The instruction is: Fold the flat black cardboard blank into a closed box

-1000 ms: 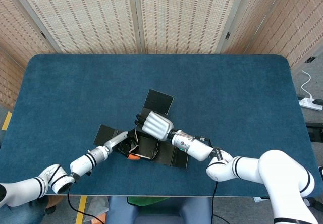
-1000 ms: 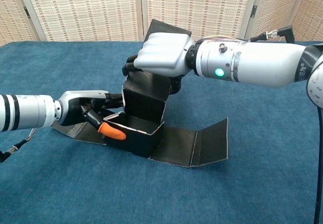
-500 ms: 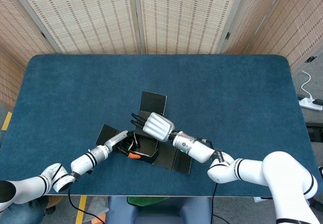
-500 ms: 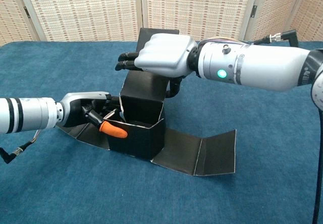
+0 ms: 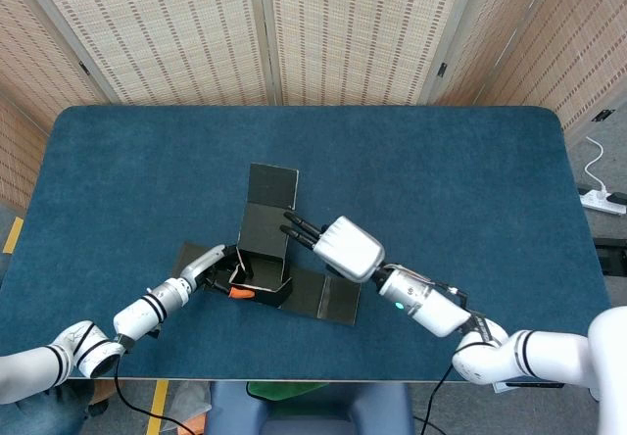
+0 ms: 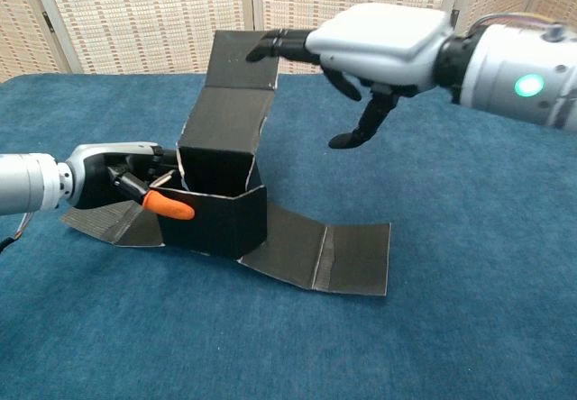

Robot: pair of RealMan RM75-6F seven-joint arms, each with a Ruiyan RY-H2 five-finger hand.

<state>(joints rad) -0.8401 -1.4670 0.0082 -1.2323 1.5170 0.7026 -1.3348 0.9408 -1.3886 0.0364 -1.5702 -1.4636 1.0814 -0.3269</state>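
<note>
One black box blank [image 5: 266, 249] [image 6: 223, 193] on one blue table [image 5: 441, 180] [image 6: 469, 238]. Two hands by the blank: left hand [image 5: 217, 268] [image 6: 117, 179], right hand [image 5: 343, 247] [image 6: 379, 44]. One screen [image 5: 304, 24] [image 6: 315, 13] behind the table.

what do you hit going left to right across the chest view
left hand → half-folded black cardboard box → flat side flap → right hand

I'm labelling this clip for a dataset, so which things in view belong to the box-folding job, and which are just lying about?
Part of the job:
- black cardboard blank, partly folded, walls up, side flaps flat
- left hand, gripping the blank's left wall
- right hand, fingers apart at the tall back flap

Just there:
- blue table
- woven screens
- power strip on the floor
</note>
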